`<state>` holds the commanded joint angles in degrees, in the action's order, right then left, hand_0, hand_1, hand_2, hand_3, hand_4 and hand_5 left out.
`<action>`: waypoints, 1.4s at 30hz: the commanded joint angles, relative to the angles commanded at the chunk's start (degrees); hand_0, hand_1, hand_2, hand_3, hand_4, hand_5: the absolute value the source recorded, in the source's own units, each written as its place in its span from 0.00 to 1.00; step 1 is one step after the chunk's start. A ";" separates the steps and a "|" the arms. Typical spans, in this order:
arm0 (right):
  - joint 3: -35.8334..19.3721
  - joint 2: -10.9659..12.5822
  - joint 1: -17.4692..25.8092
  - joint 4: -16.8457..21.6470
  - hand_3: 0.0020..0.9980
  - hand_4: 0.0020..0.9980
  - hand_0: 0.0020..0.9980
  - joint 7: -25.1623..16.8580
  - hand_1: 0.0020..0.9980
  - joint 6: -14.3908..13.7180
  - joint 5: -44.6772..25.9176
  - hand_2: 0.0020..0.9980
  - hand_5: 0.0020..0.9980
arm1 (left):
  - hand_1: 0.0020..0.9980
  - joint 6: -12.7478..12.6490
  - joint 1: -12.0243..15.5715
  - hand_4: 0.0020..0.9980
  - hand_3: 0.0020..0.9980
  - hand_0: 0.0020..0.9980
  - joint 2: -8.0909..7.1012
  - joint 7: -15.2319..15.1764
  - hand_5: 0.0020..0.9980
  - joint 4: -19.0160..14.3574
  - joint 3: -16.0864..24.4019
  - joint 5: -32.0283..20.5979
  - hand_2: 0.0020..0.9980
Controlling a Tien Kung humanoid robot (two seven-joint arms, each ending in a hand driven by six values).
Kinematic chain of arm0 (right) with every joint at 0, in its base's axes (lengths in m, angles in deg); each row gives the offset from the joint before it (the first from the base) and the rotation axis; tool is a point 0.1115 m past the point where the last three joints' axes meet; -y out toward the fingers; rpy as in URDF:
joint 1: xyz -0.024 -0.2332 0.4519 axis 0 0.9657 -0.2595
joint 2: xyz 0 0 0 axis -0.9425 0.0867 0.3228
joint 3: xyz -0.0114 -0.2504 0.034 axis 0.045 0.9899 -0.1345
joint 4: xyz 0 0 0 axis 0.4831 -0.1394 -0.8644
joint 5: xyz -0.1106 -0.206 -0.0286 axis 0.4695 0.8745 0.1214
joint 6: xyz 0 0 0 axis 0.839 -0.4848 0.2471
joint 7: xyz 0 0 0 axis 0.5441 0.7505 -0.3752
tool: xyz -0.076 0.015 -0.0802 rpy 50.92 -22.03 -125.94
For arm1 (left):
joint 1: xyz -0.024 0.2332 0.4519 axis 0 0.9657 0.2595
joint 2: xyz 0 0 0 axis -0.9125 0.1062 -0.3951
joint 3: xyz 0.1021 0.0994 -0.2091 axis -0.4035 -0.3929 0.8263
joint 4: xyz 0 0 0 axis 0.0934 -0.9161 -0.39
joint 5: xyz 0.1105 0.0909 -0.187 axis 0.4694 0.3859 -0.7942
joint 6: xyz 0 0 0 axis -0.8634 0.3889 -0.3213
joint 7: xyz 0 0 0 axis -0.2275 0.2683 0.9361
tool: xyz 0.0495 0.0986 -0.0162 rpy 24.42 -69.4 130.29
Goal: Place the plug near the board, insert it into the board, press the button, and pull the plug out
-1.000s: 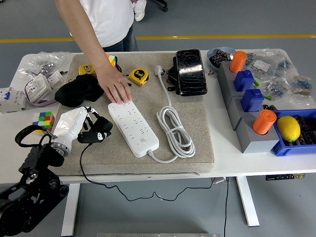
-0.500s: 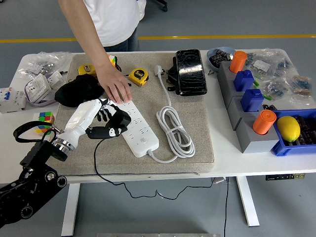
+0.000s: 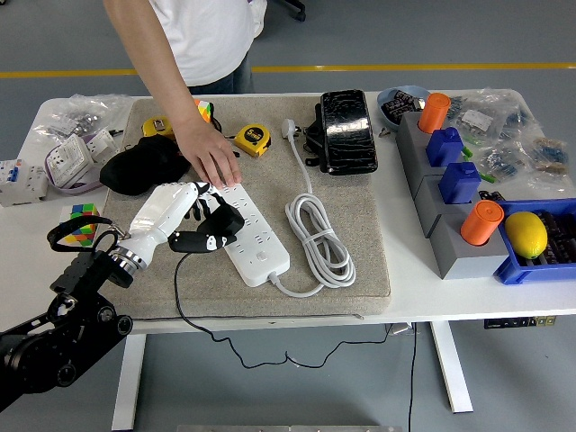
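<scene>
A white power strip (image 3: 247, 236) lies on the grey mat (image 3: 360, 261), its white cable (image 3: 319, 238) coiled to its right. My left hand (image 3: 205, 216), white with black fingers, is shut on a black plug (image 3: 209, 236) and holds it over the strip's left edge; the plug's black cord (image 3: 180, 301) hangs off the table's front. A person's hand (image 3: 209, 157) presses flat on the strip's far end. My right arm is out of view.
On the back part of the mat lie a black cloth (image 3: 144, 166), yellow tape measures (image 3: 252, 139) and a black box (image 3: 346, 130). A cube puzzle (image 3: 79, 219) sits at the left. Grey blocks with orange (image 3: 481, 222) and blue pieces and a blue bin (image 3: 540, 247) stand at the right.
My left hand has carried the black plug rightward from the mat's left side to the power strip's left edge. The person's hand has stayed on the strip.
</scene>
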<state>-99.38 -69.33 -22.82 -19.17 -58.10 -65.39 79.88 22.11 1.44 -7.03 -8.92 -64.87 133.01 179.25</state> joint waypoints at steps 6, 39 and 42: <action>-0.42 -0.01 -0.03 0.01 0.51 0.85 0.47 -0.06 0.58 0.05 0.29 0.54 0.36 | 0.34 -0.48 0.00 0.80 0.54 0.25 -0.08 -0.38 0.00 1.13 0.25 0.54 0.38; -1.04 -0.02 -0.01 0.07 0.51 0.85 0.47 -0.09 0.58 0.06 0.99 0.54 0.36 | 0.36 0.18 0.45 0.82 0.54 0.26 -0.09 1.01 0.00 2.16 0.21 3.12 0.39; -1.33 0.01 -0.03 0.13 0.51 0.85 0.47 -0.10 0.58 0.04 1.38 0.54 0.36 | 0.36 -0.10 0.53 0.82 0.54 0.26 -0.19 1.19 0.00 2.09 0.38 4.49 0.39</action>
<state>-100.71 -69.32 -22.85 -19.04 -58.19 -65.35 81.25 22.01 1.97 -7.22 -7.73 -62.78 133.39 183.75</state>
